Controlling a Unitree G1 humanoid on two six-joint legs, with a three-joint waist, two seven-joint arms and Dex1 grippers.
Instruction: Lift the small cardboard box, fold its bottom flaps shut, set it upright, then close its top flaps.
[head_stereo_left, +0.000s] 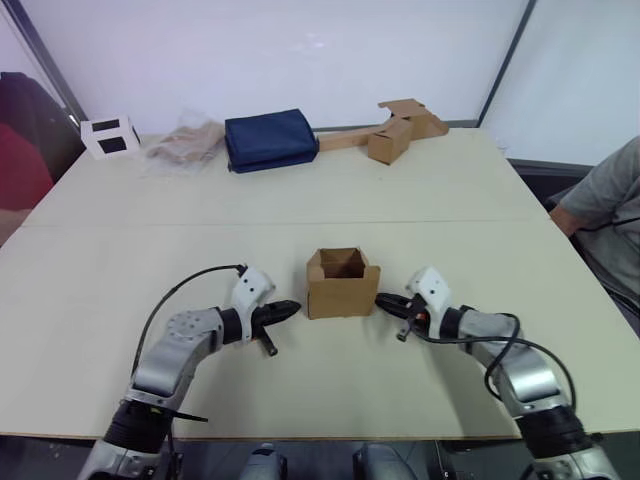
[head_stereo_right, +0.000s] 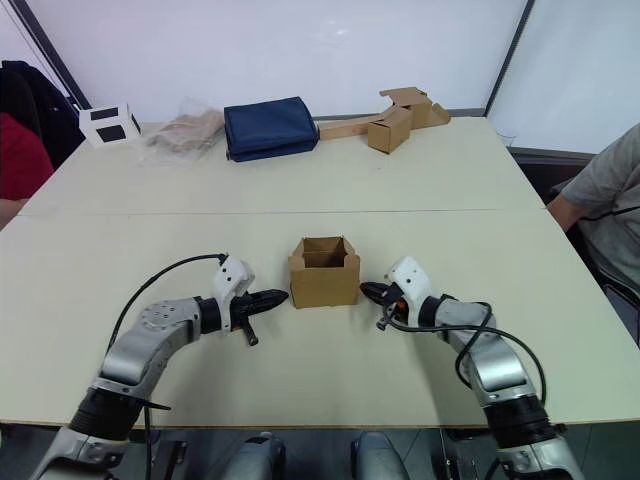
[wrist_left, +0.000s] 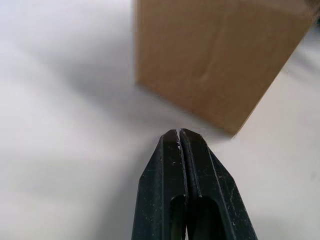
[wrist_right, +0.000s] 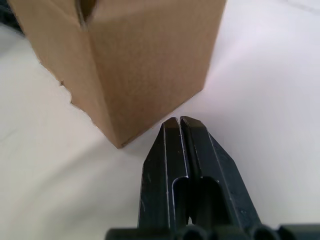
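Jaws on both arms were pinched fully together, gripping nothing. The left gripper (head_stereo_left: 290, 308) sat low over the tabletop (head_stereo_left: 330, 190) just beside the left face of the small cardboard box (head_stereo_left: 342, 284), tips aimed at it but not touching. In the left wrist view the two black fingers (wrist_left: 172, 165) met along a thin seam, with a strip of bare tabletop between them and the box wall. The right gripper (head_stereo_left: 383, 299) mirrored that on the other side, its tips very close to the box's lower right corner; from the head views I couldn't say for sure whether it was touching, though the right wrist view showed a small gap in front of the box's vertical edge.

That box stood upright near the middle of the tabletop, a bit toward the near edge, sitting between the two grippers. Its top was open, flaps standing up, so you could look down into the empty inside.

Along the far edge, well apart from all that: a white cube with black squares (head_stereo_left: 110, 137) by the far left corner, a crumpled clear bag with something tan in it (head_stereo_left: 185, 145) next to it, then a folded navy blue cloth (head_stereo_left: 270, 140), and toward the far right a smaller cardboard cube joined to a long cardboard strip (head_stereo_left: 392, 132). A person in a grey shirt (head_stereo_left: 608, 215) sat off the right edge.
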